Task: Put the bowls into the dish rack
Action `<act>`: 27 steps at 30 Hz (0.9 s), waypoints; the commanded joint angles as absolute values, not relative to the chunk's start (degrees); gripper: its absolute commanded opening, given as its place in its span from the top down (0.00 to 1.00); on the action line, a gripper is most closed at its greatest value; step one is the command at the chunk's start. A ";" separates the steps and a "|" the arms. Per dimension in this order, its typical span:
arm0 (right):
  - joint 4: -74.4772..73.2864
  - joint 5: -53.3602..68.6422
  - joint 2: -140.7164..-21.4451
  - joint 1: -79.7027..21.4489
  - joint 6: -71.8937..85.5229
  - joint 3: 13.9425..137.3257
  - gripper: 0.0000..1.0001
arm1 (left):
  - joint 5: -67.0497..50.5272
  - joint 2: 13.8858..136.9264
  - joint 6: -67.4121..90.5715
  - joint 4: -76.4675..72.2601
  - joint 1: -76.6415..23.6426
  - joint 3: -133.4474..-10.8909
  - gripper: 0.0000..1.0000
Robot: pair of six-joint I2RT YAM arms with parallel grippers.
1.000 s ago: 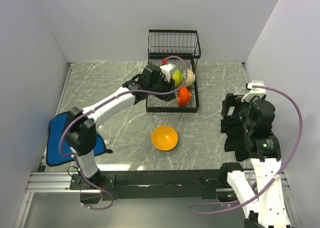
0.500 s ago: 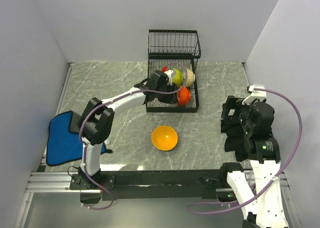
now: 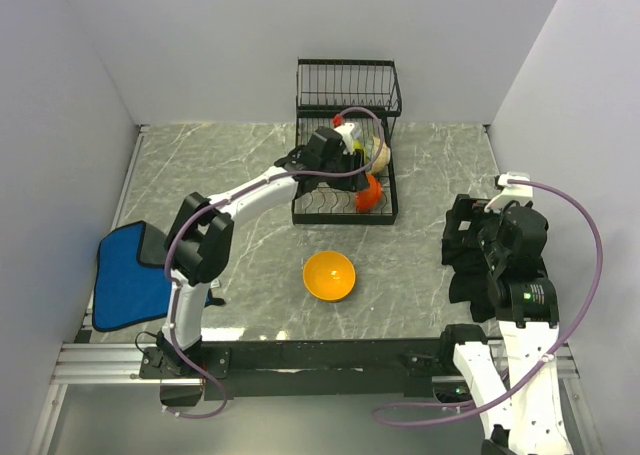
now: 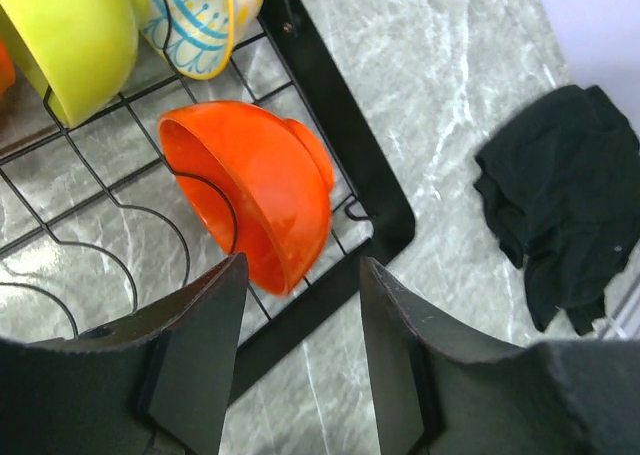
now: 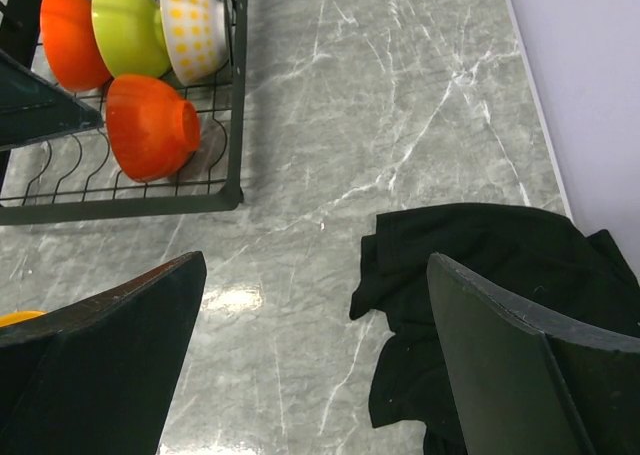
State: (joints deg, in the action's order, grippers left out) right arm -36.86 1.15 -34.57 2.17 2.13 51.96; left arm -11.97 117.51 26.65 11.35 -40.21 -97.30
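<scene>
The black wire dish rack (image 3: pixel 346 87) stands at the back centre. Its lower tier holds a red-orange bowl (image 3: pixel 340 122), a lime green bowl, a cream patterned bowl (image 3: pixel 379 153) and a second red-orange bowl (image 3: pixel 368 191). The left wrist view shows that second red-orange bowl (image 4: pixel 260 205), the lime green bowl (image 4: pixel 75 40) and the cream bowl (image 4: pixel 205 20) on edge in the slots. An orange bowl (image 3: pixel 329 275) sits upright on the table. The blue bowl is out of view. My left gripper (image 3: pixel 352 163) hovers over the rack, open and empty (image 4: pixel 297 355). My right gripper (image 3: pixel 458 237) is open and empty (image 5: pixel 315 365).
A black cloth (image 5: pixel 480 275) lies on the marble table under my right gripper; it also shows in the top view (image 3: pixel 470 287). A blue folded cloth (image 3: pixel 125 280) lies at the left front. White walls enclose the table. The rack's front rim (image 5: pixel 120 210) lies left of my right gripper.
My left gripper has moved right and slightly back over the rack's lower tier. The bowls have not moved. The right arm has barely shifted.
</scene>
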 commanded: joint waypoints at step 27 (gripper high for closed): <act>-34.89 2.37 -35.77 4.22 3.34 51.06 0.00 | -18.72 121.73 27.78 4.83 -40.34 -96.68 0.77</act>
